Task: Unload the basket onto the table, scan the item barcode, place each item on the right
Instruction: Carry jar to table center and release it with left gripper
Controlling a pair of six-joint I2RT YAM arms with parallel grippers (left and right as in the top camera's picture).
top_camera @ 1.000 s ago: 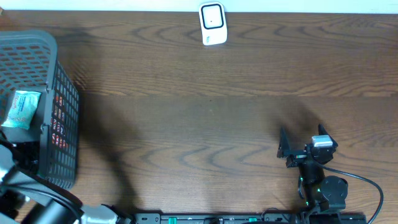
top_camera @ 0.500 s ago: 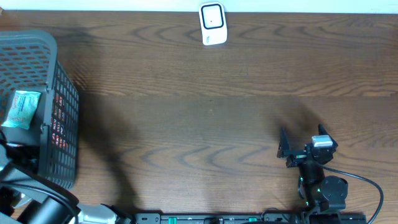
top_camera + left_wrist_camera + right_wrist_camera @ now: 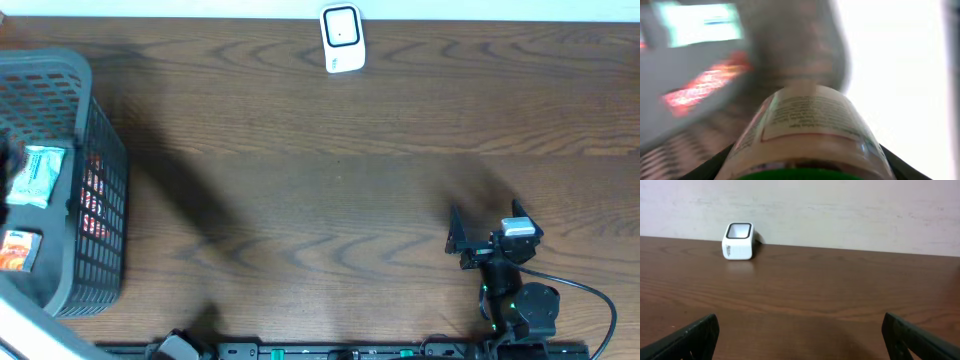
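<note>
Grey mesh basket (image 3: 105, 200) at the far left of the table (image 3: 330, 170), with a teal packet (image 3: 35, 175) and an orange packet (image 3: 18, 250) lying inside and red packaging showing through its side wall. Out of the overhead view and seen only by its own wrist camera, left gripper (image 3: 807, 165) clamped on a bottle (image 3: 812, 125), dark fingers (image 3: 725, 157) pressed against either side of it. Bottle lengthwise between those fingers, green band (image 3: 805, 176) at the end nearest the camera, pale label of fine print facing up, too blurred to read; no telling whether a barcode sits on that face. Beyond the bottle, smeared grey, teal and red shapes on the gripper's left, bright white on its right. White scanner (image 3: 342, 40) upright at the far edge of the table, well ahead of the right gripper (image 3: 485, 222) and off to its left, dark-rimmed window on top. Right gripper held well above the table near the front edge, well apart from bottle and basket, fingers spread wide over bare wood.
</note>
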